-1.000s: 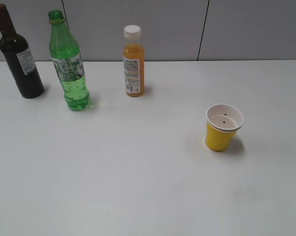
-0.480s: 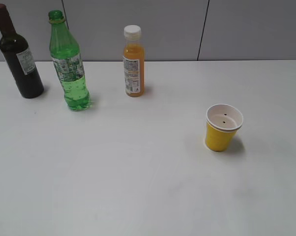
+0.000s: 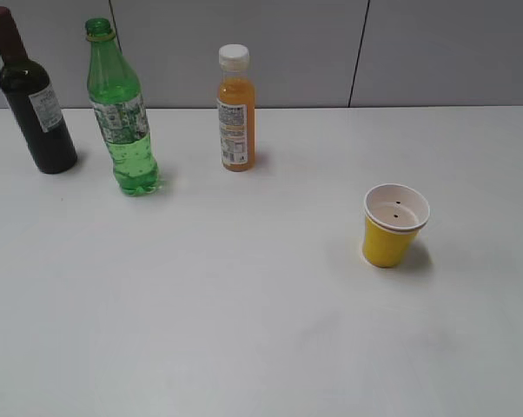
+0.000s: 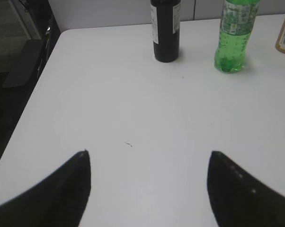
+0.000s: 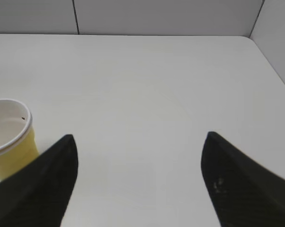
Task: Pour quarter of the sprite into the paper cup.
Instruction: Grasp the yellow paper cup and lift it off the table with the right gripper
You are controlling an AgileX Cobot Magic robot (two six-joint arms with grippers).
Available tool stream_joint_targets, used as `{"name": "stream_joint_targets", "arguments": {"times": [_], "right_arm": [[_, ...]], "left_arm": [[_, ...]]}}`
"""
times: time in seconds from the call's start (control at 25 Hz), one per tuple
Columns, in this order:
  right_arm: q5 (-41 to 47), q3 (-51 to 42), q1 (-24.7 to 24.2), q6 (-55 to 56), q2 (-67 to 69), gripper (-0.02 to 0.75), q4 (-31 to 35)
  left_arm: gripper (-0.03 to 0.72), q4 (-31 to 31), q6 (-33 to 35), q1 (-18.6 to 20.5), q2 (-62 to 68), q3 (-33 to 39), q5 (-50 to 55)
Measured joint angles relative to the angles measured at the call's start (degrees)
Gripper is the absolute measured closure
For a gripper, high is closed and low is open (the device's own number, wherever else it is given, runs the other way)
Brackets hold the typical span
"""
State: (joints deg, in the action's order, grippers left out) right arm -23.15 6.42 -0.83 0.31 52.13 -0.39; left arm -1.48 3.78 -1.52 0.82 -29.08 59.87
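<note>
The sprite (image 3: pixel 121 113), a tall green bottle with a pale label, stands upright at the back left of the white table; its lower part (image 4: pixel 233 38) also shows at the top right of the left wrist view. The yellow paper cup (image 3: pixel 392 226) stands upright on the right, empty and white inside; its rim and wall (image 5: pixel 7 137) sit at the left edge of the right wrist view. My left gripper (image 4: pixel 148 153) is open over bare table, well short of the sprite. My right gripper (image 5: pixel 139 136) is open, with the cup just left of its left finger. Neither arm appears in the exterior view.
A dark wine bottle (image 3: pixel 34 100) stands left of the sprite, and an orange juice bottle (image 3: pixel 235 113) with a white cap stands to its right. The table's left edge (image 4: pixel 33 101) drops to a dark floor. A grey wall (image 3: pixel 331 52) backs the table.
</note>
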Motion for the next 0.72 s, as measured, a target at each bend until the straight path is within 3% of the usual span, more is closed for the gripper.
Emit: {"name": "stream_joint_targets", "arguments": {"times": [0.16,0.32,0.52,0.72], "right_arm": [[-7.9,-2.8,0.0,3.5,2.8,0.131,-4.7],[-10.5,-3.3,0.0,6.9,4.3,0.135,-10.3],[-11.6,-3.3,0.0,7.9,7.0,0.136,-12.5],[-19.2,-4.2,0.0,11.5,13.4,0.141,-18.3]], "left_arm": [[0.106,0.0,0.0,0.0,0.0,0.0,0.0],[0.106,0.0,0.0,0.0,0.0,0.0,0.0],[0.106,0.0,0.0,0.0,0.0,0.0,0.0],[0.106,0.0,0.0,0.0,0.0,0.0,0.0]]}}
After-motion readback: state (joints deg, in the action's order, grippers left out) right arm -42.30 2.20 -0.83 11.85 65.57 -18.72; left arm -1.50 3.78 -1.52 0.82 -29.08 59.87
